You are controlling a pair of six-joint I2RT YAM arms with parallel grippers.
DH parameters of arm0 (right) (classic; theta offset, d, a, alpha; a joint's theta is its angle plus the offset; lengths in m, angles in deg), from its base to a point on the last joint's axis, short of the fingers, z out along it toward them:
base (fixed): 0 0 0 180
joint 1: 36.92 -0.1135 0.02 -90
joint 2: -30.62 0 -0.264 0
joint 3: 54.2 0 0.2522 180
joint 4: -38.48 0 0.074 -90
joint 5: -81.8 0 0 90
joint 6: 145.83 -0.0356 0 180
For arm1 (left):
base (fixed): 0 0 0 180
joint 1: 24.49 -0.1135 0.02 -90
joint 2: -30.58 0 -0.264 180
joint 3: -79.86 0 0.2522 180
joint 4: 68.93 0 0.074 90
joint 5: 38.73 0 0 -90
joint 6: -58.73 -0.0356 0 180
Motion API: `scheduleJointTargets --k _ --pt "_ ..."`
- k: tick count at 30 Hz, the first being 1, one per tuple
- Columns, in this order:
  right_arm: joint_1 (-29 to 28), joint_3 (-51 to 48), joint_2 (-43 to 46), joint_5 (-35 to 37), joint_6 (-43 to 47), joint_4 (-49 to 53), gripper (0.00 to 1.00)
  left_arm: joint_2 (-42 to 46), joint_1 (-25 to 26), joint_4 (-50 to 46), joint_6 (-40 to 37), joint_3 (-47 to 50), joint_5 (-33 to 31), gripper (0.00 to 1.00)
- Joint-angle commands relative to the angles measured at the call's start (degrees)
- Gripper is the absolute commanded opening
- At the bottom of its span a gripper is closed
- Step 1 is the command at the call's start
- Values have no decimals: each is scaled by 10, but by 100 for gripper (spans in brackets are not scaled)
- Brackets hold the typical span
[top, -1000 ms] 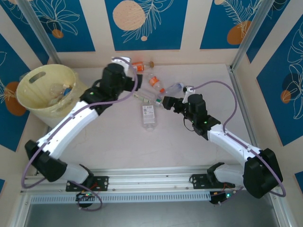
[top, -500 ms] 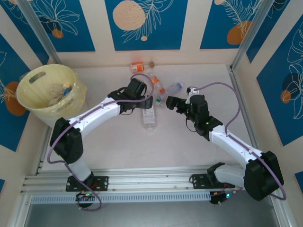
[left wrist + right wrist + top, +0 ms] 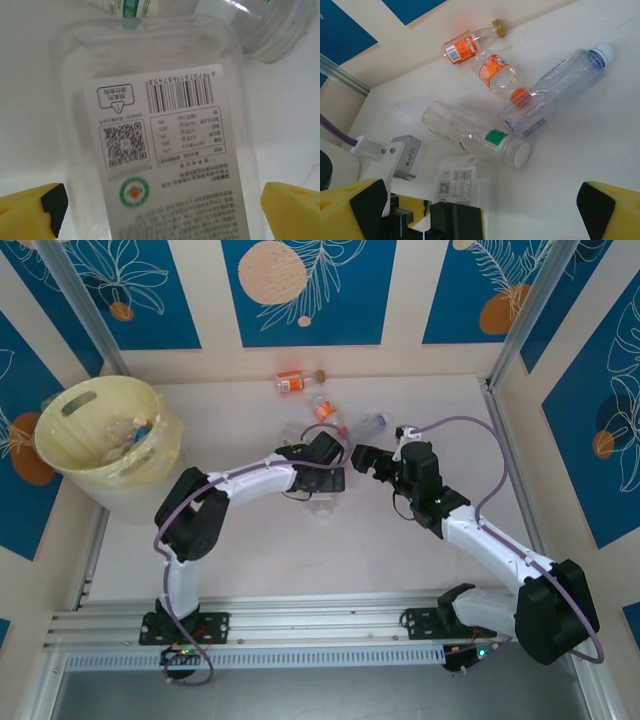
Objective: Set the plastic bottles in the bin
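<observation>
1. The left arm (image 3: 250, 478) bends sharply at its elbow and reaches right across the table (image 3: 250, 560). The left gripper (image 3: 160, 212) hangs low over a flat clear bottle (image 3: 165, 150), its fingers spread wide on either side and gripping nothing.
2. The right arm (image 3: 490, 540) stretches toward the table's middle. The right gripper (image 3: 482, 210) is released and empty.
3. The flat clear bottle lies label up, showing a barcode and a QR code.
4. Just beyond it lie a green-labelled bottle (image 3: 475, 134), an orange-capped bottle (image 3: 500, 75) and a bluish bottle (image 3: 560, 90). An orange-labelled bottle (image 3: 467, 45) lies by the far wall.
5. The bin (image 3: 110, 395) stands at the far left, well apart, with a few bottles inside.
</observation>
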Motion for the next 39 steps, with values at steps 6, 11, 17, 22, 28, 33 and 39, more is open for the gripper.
scheduleJointTargets --k 6,11,17,22,28,33,39 --pt "5 -13 28 21 -8 11 100 -63 1 -25 8 -46 -45 100" --pt "7 -17 38 24 -6 14 100 -63 -5 -29 7 -44 -36 100" --pt "10 -21 38 24 -9 14 100 14 -5 32 -22 27 2 100" --pt "12 -23 34 22 -13 8 100 6 -5 0 -66 18 -22 100" --pt "11 -23 41 21 -15 16 100 -84 -7 -92 -111 -86 -100 100" --pt "14 -35 56 33 -14 18 100 -99 -7 -93 -127 -102 -108 100" --pt "15 -39 58 34 -17 17 100 -100 -7 -95 -132 -106 -88 86"
